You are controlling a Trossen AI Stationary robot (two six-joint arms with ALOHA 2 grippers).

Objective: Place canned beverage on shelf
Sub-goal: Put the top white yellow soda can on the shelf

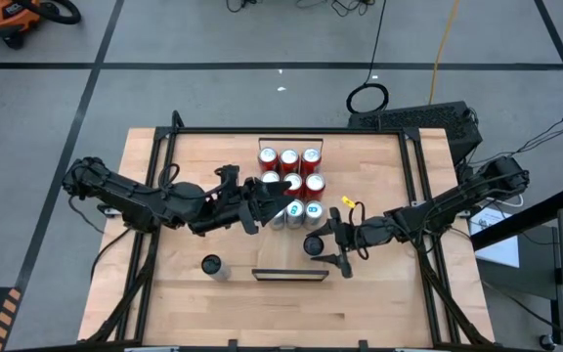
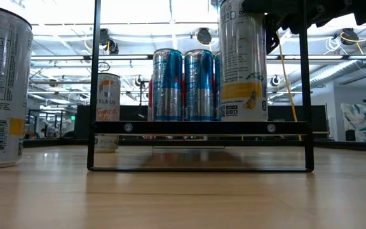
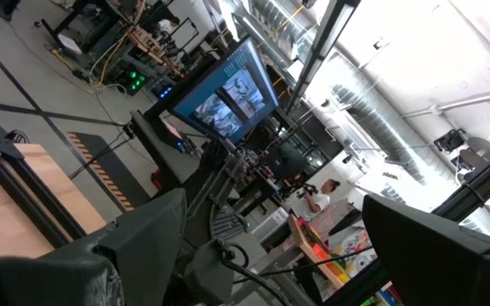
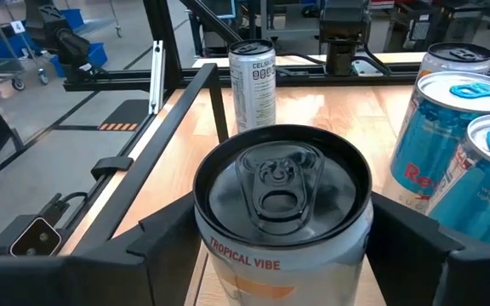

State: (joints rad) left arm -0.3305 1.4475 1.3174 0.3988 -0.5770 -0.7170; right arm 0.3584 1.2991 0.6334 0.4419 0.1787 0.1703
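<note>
The wooden table carries everything, both dark arms reaching in from its two sides. The shelf, an open black frame, lies near the table's front edge; in the low view it shows as an upright frame with a black bar across.

A block of cans stands toward the back middle, red ones behind and silver-blue ones in front. The left gripper sits at the near-left corner of that block, angled upward so its wrist camera looks into the room; its two fingers stand wide apart with nothing between them.

The right gripper is just behind the shelf's right end, with a dark-topped can marked "Tropical Vibe" standing upright between its fingers. The fingers flank the can on both sides, spread about as wide as its body; whether they press it or have let go cannot be told. In the low view this can stands on the shelf's right part.

A lone Celsius can stands upright left of the shelf, well apart from the rest
</note>
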